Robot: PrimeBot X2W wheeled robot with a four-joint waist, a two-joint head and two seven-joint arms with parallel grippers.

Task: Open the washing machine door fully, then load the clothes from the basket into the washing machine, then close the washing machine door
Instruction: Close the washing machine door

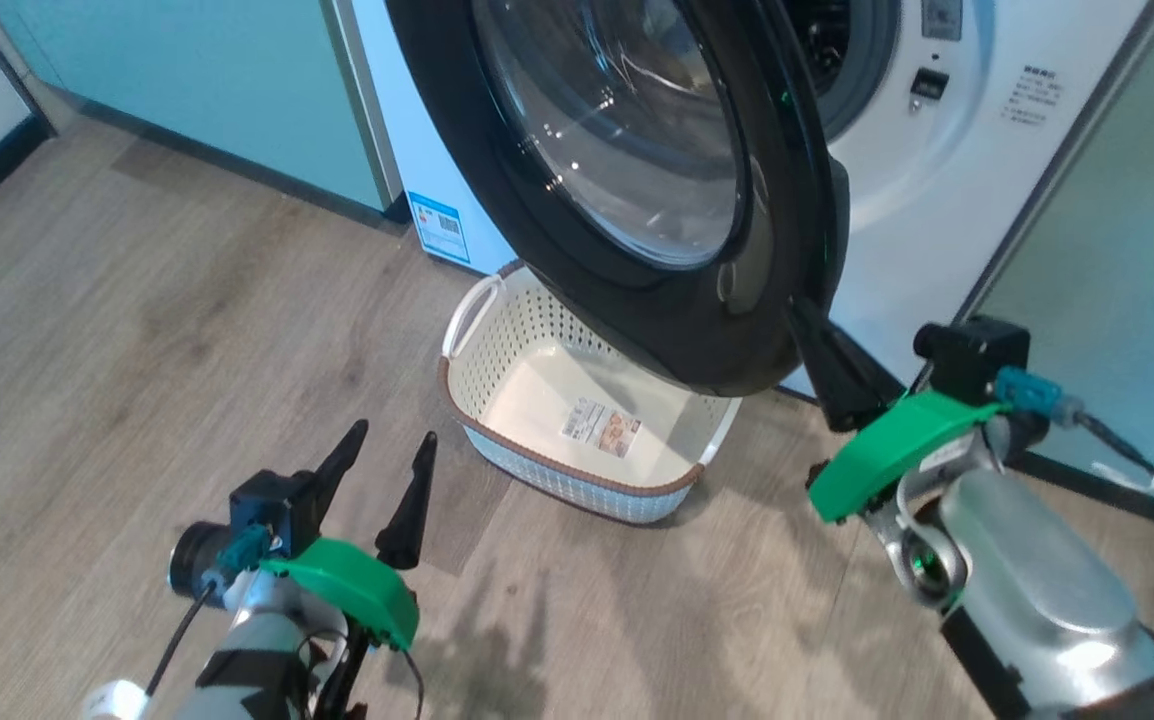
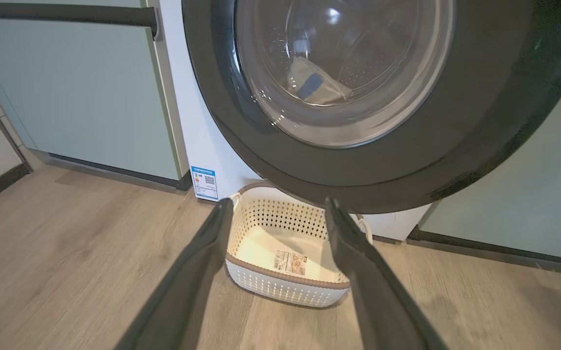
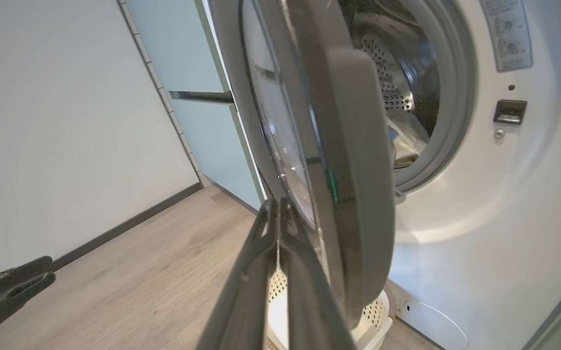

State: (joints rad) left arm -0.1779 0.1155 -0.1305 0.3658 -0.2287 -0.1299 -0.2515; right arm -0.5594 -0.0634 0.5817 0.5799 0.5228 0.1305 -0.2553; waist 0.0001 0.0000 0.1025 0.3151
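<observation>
The washing machine stands with its door partly open, the black rim hanging over the basket. Through the glass in the left wrist view, the clothes lie in the drum, a blue patch showing; they also peek past the gasket. The cream basket sits on the floor holding nothing but its label. My right gripper is shut, its fingertips against the outer side of the door's lower rim. My left gripper hangs open over the floor left of the basket, fingers spread.
Pale green cabinets flank the washer on the left and right. Wood floor stretches to the left and front. A white wall with a dark skirting board lies beyond the left cabinet.
</observation>
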